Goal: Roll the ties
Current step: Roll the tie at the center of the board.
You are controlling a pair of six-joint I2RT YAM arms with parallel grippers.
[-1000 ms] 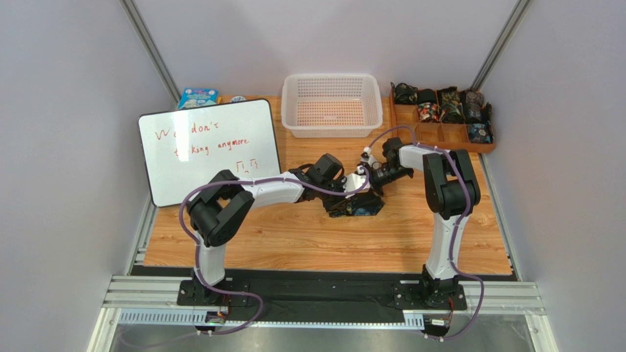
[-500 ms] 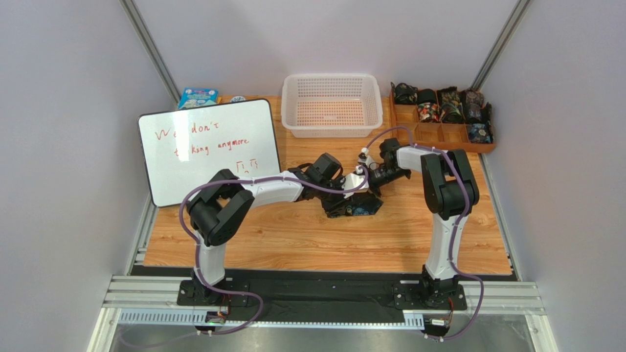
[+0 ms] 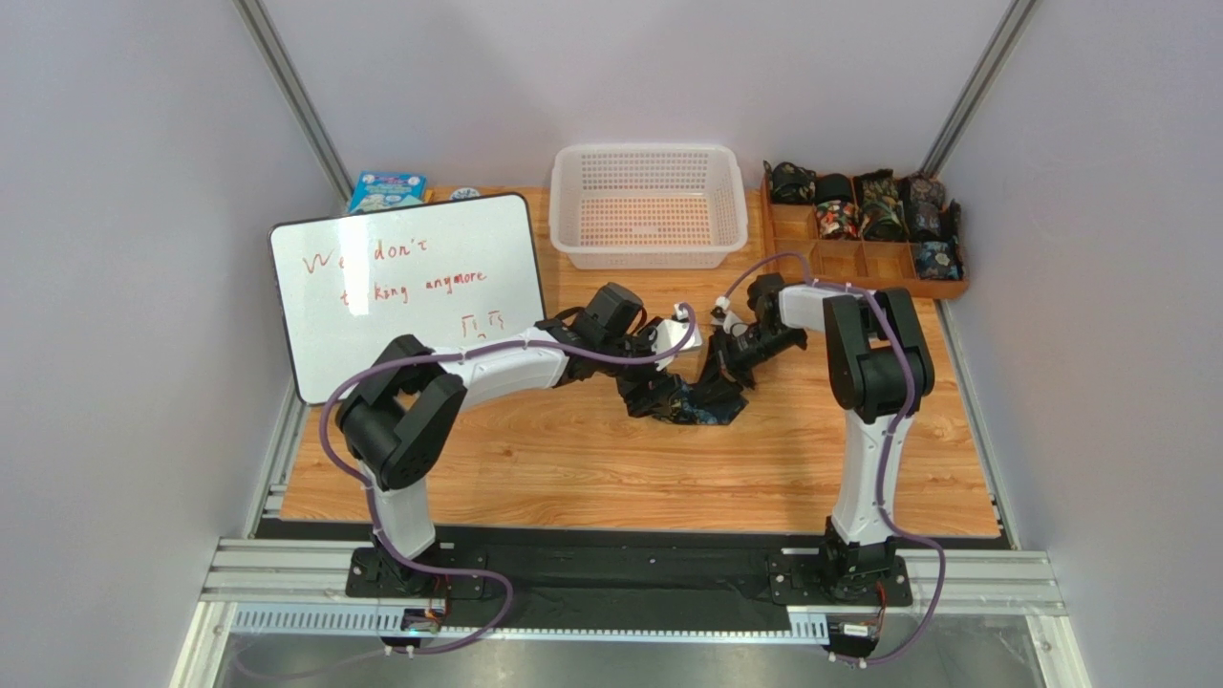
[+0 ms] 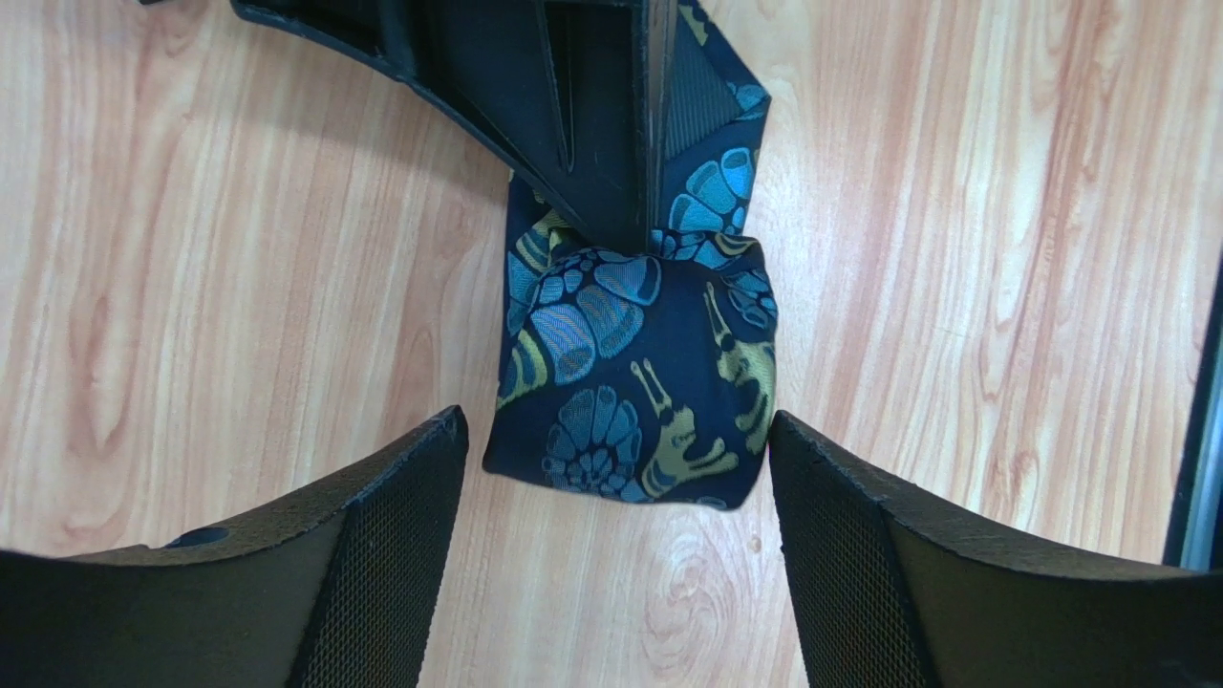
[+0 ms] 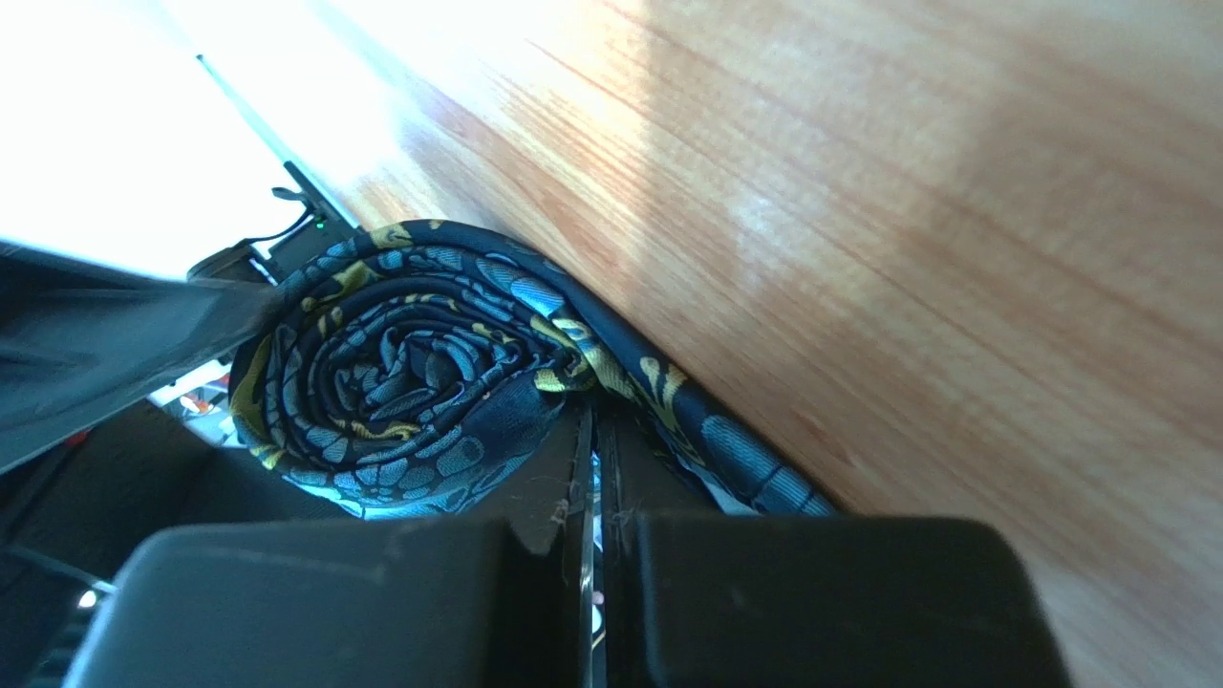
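Observation:
A dark tie [image 3: 694,402] with blue and yellowish print lies on the wooden table, wound into a roll [image 4: 639,373] with a loose tail [image 4: 711,101] running off from it. My left gripper [image 3: 649,376] is open; its fingertips [image 4: 431,459] stand on either side of the roll's near end, not touching it. From the right, my right gripper [image 3: 722,366] reaches down to the roll. Its fingers [image 4: 596,129] are shut, pinching fabric where the tail leaves the coil [image 5: 402,380]. The right wrist view shows the spiral end-on, right at the closed right gripper [image 5: 589,416].
A white perforated basket [image 3: 649,205] stands at the back centre. At back right, a wooden tray [image 3: 940,287] holds several rolled ties [image 3: 861,208]. A whiteboard [image 3: 409,294] with red writing lies at left, with a blue packet [image 3: 385,189] behind it.
My left gripper has opened, let go of the roll and drawn back to the left. My right gripper has closed on the tie at the roll's far side.

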